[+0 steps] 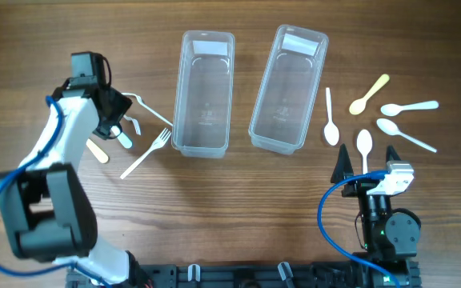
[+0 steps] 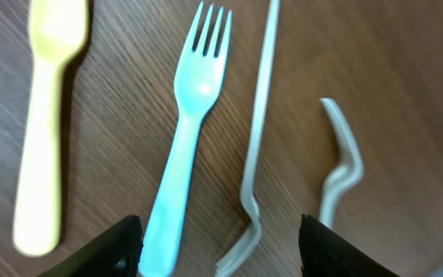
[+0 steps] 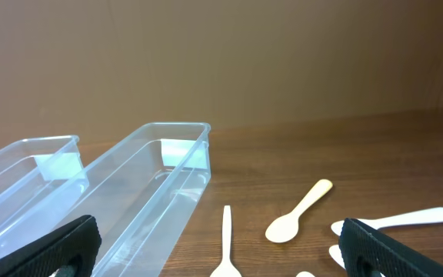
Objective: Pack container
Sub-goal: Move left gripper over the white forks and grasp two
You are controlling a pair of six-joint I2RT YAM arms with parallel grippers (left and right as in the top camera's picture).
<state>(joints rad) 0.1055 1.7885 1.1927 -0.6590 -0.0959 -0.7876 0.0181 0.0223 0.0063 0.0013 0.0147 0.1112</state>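
Note:
Two empty clear containers [image 1: 206, 142] [image 1: 282, 141] lie side by side at the table's far middle. My left gripper [image 1: 117, 128] is open and low over a group of forks at the left. In the left wrist view a pale blue fork [image 2: 194, 115] and a bent white fork [image 2: 256, 138] lie between my open fingers [image 2: 221, 258], with a yellow utensil [image 2: 48, 115] to the left. My right gripper [image 1: 366, 164] is open and empty, just short of several spoons: a yellow spoon [image 1: 369, 94] and white spoons [image 1: 330, 120] [image 1: 364, 148].
Another white fork [image 1: 146, 154] lies next to the left container. More white spoons [image 1: 409, 106] [image 1: 405, 134] lie at the far right. In the right wrist view the containers [image 3: 160, 192] stand left of the spoons [image 3: 298, 211].

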